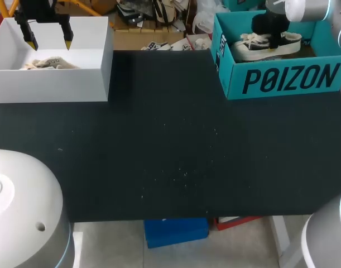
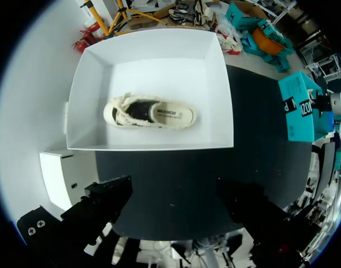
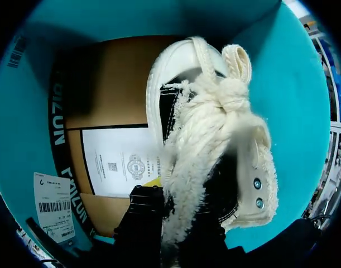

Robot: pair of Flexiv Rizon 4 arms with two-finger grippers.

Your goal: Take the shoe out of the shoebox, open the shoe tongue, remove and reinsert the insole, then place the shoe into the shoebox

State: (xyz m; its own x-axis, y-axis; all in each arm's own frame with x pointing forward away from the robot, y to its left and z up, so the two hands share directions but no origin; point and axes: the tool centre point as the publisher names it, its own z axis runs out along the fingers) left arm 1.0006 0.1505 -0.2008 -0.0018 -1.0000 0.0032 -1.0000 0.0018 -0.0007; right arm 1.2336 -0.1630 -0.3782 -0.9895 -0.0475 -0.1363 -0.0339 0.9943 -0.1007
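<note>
your right gripper (image 3: 176,198) is down inside the teal shoebox (image 1: 287,81), at the far right corner of the table (image 1: 170,145). the black and white shoe (image 1: 265,46) is in that shoebox, right under your right gripper. from the right wrist, the shoe's fuzzy cream top runs down between the two fingers, and they press on it from both sides. so this gripper is holding the shoe with a small gap. the shoe's white toe points away from the gripper, over the brown floor of the shoebox and a white paper lying there.

your left gripper (image 1: 49,42) hangs above the white box (image 1: 53,84) at the far left corner of the table. its fingers are spread wide and hold nothing. a cream shoe (image 2: 150,113) stands upright in the white box, below and ahead of this gripper, not touching it.

the two boxes are well apart.
</note>
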